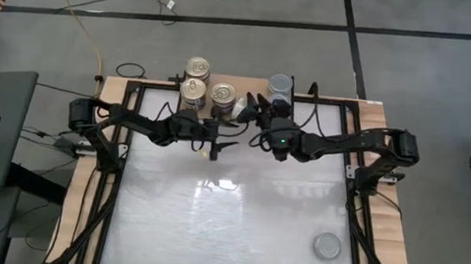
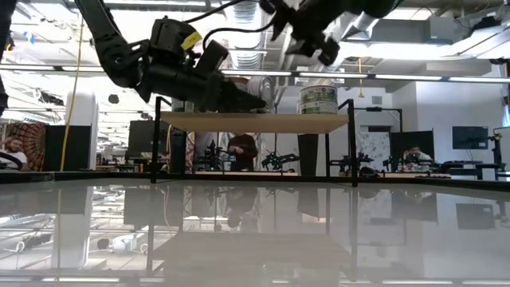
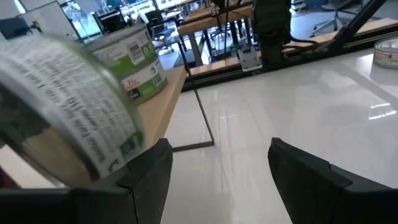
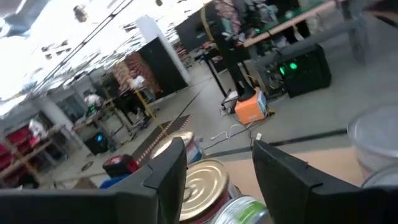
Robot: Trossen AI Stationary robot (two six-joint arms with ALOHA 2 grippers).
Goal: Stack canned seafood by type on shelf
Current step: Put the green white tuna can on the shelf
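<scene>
The shelf (image 1: 248, 94) stood at the far edge of the white tabletop (image 1: 226, 226), a low light-wood board on thin black legs, and it carried the cans in two groups. Toward the left arm's side sat three gold-lidded tins (image 1: 197, 68), two in line front to back and a third (image 1: 223, 93) just beside them; their pull-tab tops shone brassy yellow from above. Toward the right arm's side stood a stack with a plain silver-grey lid (image 1: 281, 86), which in the low view showed as a white and green labelled can (image 2: 318, 99) resting on the board. One more silver-lidded tin (image 1: 326, 246) lay alone on the tabletop, well apart from the shelf at the near right corner. The left gripper (image 1: 220, 139) hovered just in front of the shelf, near the gold tins; its fingers (image 3: 146, 177) stood apart with only bare tabletop between them, and a green-labelled can (image 3: 130, 62) on the shelf's edge filled the side of its wrist view, blurred. The right gripper (image 1: 253, 108) hung over the shelf between the gold group and the silver stack, raised above the board in the low view; its fingers (image 4: 168, 171) were likewise spread with nothing clamped, and a gold lid (image 4: 202, 180) showed below them.
</scene>
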